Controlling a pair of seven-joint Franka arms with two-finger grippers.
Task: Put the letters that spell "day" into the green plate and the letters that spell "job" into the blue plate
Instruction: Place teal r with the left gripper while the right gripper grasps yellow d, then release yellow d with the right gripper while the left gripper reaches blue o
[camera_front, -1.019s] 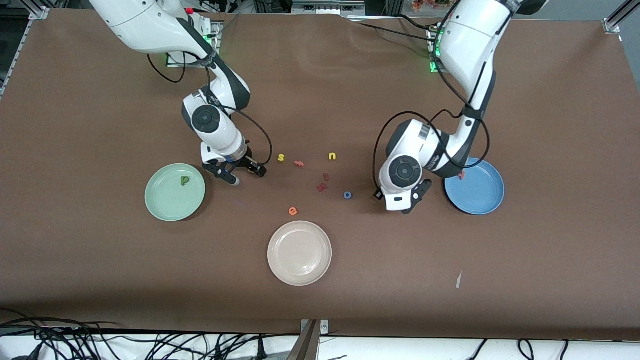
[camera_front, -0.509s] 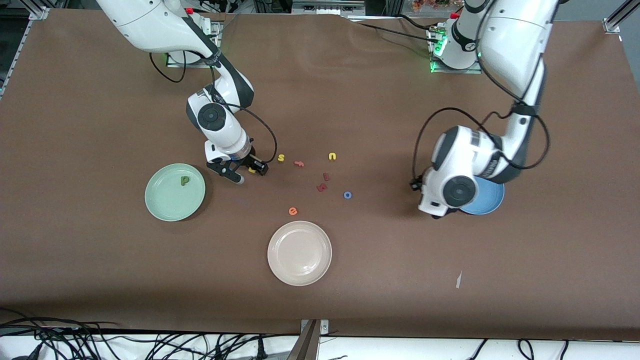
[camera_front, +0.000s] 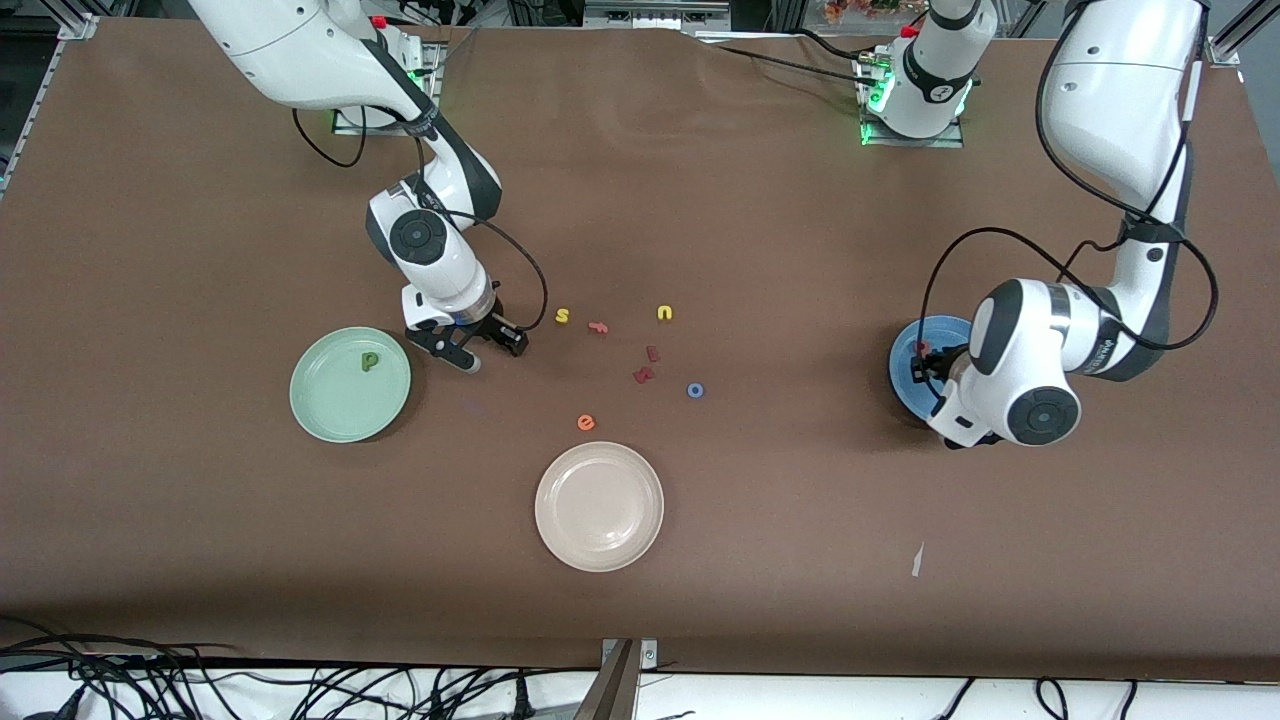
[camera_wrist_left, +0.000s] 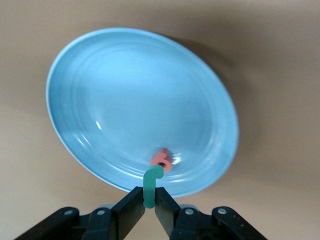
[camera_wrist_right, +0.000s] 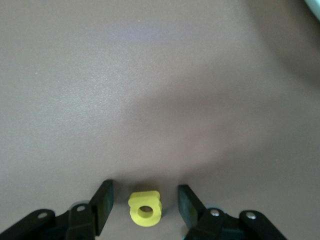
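My left gripper (camera_wrist_left: 150, 201) is shut on a teal hook-shaped j (camera_wrist_left: 151, 184) and hangs over the blue plate (camera_front: 903, 368) at the left arm's end of the table. A pinkish-red b (camera_wrist_left: 162, 160) lies in that plate. My right gripper (camera_wrist_right: 145, 195) is down at the table beside the green plate (camera_front: 330, 412), open. A yellow a (camera_wrist_right: 145, 209) lies flat between its fingers with a gap on each side. A dark green d (camera_front: 370, 361) rests in the green plate. The blue ring o (camera_front: 695, 390) lies on the table near the middle.
Loose letters lie mid-table: a yellow s (camera_front: 563, 316), an orange-red letter (camera_front: 598, 326), a yellow u (camera_front: 665, 313), two dark red letters (camera_front: 648, 365) and an orange e (camera_front: 586, 422). A cream-white plate (camera_front: 599, 545) sits nearer the camera.
The left arm swung from beside the o to over the blue plate, carrying the j. The right gripper's fingers drew closer together around the yellow a.
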